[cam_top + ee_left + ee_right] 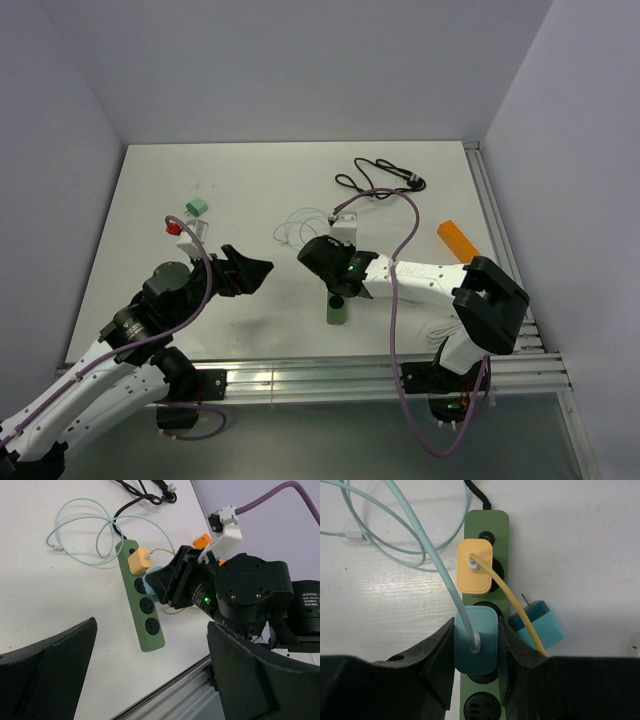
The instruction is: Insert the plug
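right gripper (477, 646) clamped on teal plug (476, 632) over green strip (487, 526) (yellow plug (475, 566) already in it), near worktop's front edge; left gripper (251, 271) wide open.

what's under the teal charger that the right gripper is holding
The green power strip lies under the teal charger, an empty socket showing next to it. The charger's body covers its prongs, so whether they are seated cannot be seen.
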`<state>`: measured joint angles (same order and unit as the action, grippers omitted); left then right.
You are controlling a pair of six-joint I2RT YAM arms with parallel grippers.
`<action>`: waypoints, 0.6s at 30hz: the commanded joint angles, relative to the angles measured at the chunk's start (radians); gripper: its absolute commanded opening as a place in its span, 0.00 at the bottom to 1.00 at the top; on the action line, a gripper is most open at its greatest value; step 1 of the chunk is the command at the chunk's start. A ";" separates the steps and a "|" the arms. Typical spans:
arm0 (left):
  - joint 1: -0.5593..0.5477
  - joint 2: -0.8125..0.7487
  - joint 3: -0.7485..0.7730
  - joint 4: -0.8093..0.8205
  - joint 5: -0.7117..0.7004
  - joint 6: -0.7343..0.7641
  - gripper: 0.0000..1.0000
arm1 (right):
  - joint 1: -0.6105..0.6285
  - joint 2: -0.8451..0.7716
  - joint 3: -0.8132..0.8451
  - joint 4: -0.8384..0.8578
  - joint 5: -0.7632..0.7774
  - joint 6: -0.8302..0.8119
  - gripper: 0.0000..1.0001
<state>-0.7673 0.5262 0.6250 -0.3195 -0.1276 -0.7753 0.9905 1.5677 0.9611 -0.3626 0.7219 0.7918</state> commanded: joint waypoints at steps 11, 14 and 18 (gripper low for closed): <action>0.000 0.001 0.001 0.026 0.014 0.016 0.97 | 0.005 0.044 -0.036 0.146 0.133 -0.009 0.00; 0.000 -0.002 -0.002 0.025 0.013 0.015 0.97 | 0.005 0.060 -0.039 0.169 0.131 -0.009 0.00; 0.000 -0.008 -0.004 0.017 0.010 0.016 0.97 | 0.005 0.069 -0.041 0.179 0.116 -0.006 0.00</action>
<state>-0.7673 0.5270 0.6250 -0.3202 -0.1276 -0.7750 0.9936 1.6211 0.9264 -0.2382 0.7982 0.7753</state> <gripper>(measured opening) 0.969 0.397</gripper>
